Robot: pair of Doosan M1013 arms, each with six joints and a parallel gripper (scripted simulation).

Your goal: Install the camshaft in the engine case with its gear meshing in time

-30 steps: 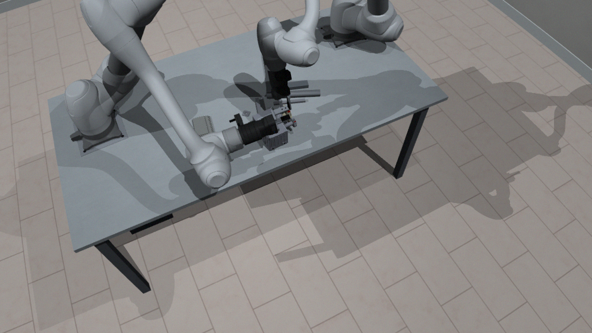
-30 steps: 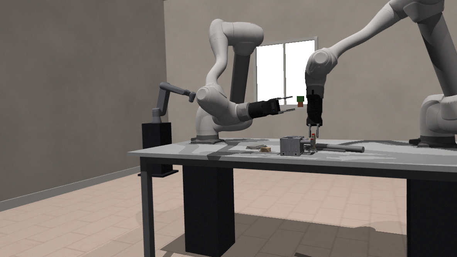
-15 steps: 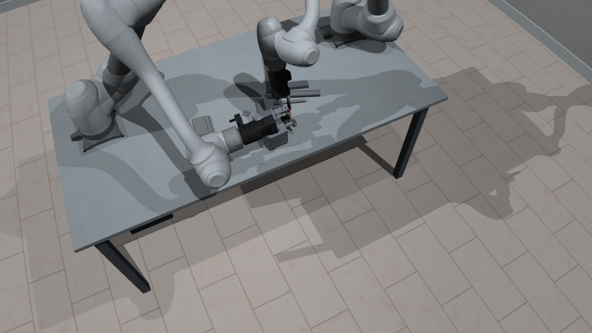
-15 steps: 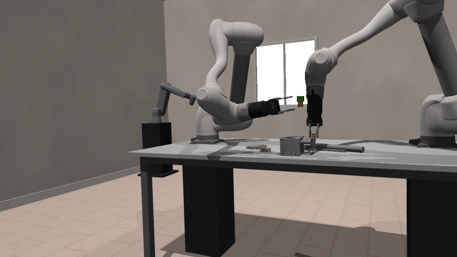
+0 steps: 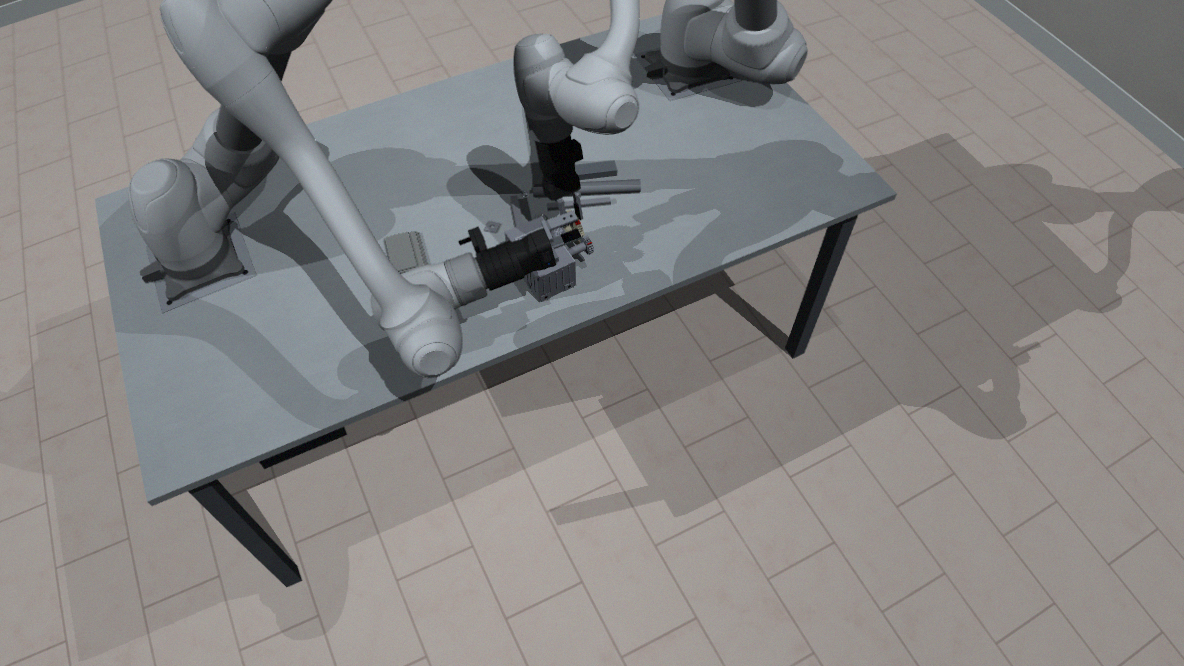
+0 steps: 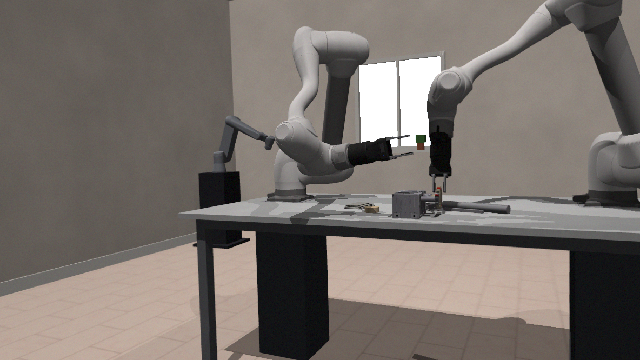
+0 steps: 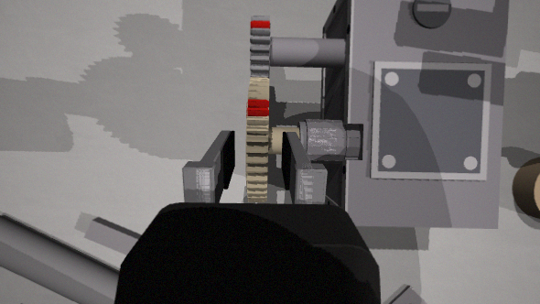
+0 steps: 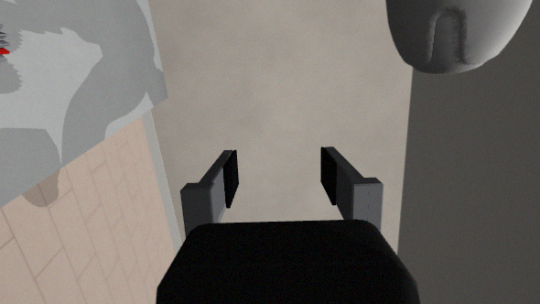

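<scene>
Above the desk [image 5: 728, 223] [image 6: 277, 214]:
- left gripper [image 5: 577, 213] [image 6: 439, 191] [image 7: 258, 133], released, fingers either side of the big gear [image 6: 439, 200] [image 7: 257, 142]
- right gripper [image 5: 572, 234] [image 6: 411, 144] [image 8: 279, 151], released, higher up

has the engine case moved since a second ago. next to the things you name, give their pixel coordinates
No, the engine case [image 5: 550, 279] [image 6: 407, 205] [image 7: 430, 201] sits at the same spot relative to the table's [image 5: 339, 414] [image 6: 268, 222] front edge.
</scene>
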